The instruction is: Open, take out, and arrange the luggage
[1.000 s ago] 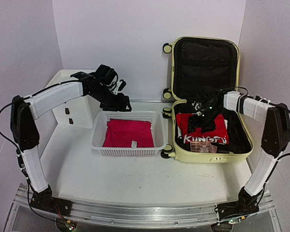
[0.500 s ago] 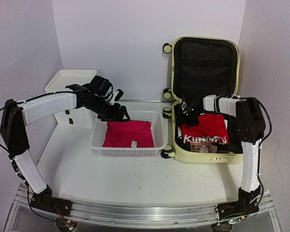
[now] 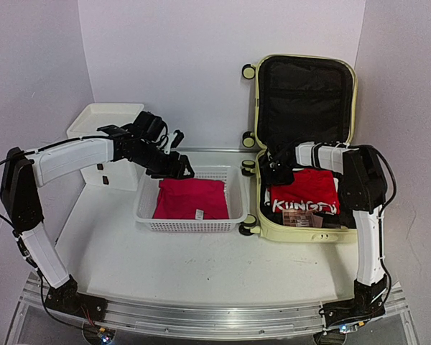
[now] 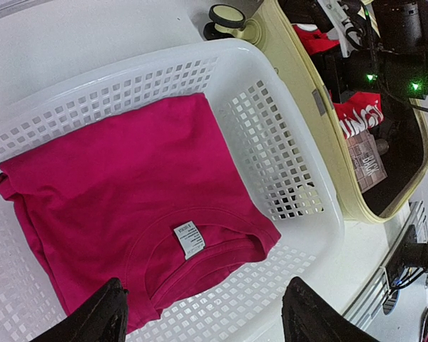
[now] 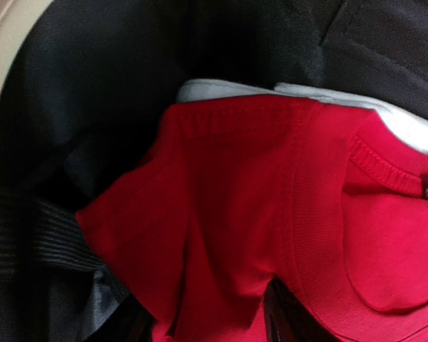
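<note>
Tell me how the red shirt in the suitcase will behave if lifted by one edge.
Probably floppy: the red shirt lies in soft folds, so it should droop and unfold. Likely light, being thin knit cloth. It may drag the white garment beneath along.

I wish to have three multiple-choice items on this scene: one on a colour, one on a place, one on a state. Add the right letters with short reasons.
1. The luggage shell is: A) blue B) pale yellow C) grey.
2. The pink shirt lies: A) in the luggage B) on a chair C) in the white basket.
3. The luggage lid is: A) shut B) open and upright C) removed.

Answers: 1 B, the shell's rim is pale yellow; 2 C, mesh walls surround the shirt; 3 B, the lid's black lining faces the camera.
</note>
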You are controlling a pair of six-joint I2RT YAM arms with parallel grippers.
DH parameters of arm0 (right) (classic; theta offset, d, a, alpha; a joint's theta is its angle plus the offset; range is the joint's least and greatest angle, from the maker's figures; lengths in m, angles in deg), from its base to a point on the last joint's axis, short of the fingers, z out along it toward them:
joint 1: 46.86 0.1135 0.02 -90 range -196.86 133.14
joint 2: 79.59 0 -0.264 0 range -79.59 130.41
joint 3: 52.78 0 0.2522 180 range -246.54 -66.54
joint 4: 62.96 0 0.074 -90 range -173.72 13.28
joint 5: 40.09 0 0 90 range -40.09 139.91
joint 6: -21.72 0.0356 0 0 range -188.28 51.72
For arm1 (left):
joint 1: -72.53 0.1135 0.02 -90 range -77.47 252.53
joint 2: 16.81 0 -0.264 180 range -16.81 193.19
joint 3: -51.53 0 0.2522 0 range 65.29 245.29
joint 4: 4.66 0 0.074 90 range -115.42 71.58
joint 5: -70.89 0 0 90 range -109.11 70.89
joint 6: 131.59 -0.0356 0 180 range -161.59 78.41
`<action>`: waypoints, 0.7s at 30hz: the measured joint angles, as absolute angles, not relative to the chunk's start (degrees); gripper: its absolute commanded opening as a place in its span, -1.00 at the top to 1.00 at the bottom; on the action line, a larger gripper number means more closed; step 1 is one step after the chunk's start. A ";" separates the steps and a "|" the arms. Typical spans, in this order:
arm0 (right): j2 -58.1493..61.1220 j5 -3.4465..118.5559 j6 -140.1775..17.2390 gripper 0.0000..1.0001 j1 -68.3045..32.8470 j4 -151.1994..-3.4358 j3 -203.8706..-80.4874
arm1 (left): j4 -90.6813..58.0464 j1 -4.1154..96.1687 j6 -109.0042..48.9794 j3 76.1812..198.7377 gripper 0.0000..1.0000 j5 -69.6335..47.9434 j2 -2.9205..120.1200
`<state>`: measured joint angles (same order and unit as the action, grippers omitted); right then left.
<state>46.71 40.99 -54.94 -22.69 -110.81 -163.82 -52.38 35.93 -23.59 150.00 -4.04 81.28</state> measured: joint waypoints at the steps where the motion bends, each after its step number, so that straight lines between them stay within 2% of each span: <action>1: 46.73 40.46 -54.96 0.15 -22.65 -110.81 -163.82 | -52.35 35.93 -23.59 150.00 -0.49 -4.04 81.28; 3: 46.75 40.00 -55.05 0.40 -22.65 -110.81 -163.82 | -52.38 35.93 -23.59 150.00 -0.49 -4.04 81.28; 5: 46.75 40.05 -55.05 0.48 -22.69 -110.74 -163.82 | -52.38 35.93 -23.59 150.00 -0.49 -4.04 81.28; 7: 46.73 40.29 -55.20 0.42 -22.67 -110.63 -163.82 | -52.38 35.93 -23.59 150.00 -0.49 -3.90 81.28; 9: 46.73 40.72 -55.33 0.21 -22.74 -110.59 -163.82 | -52.35 35.93 -23.59 150.00 -0.49 -3.71 81.28; 10: 46.73 41.29 -55.84 0.17 -22.82 -110.52 -163.82 | -52.35 35.93 -23.57 150.00 -0.49 -3.64 81.28; 17: 46.14 46.91 -56.67 0.15 -24.53 -109.87 -163.21 | -52.35 35.93 -23.55 150.00 -0.49 -2.48 81.28; 21: 45.39 53.14 -56.32 -0.01 -26.80 -108.78 -162.20 | -52.31 35.90 -23.51 150.00 -0.49 -1.83 81.28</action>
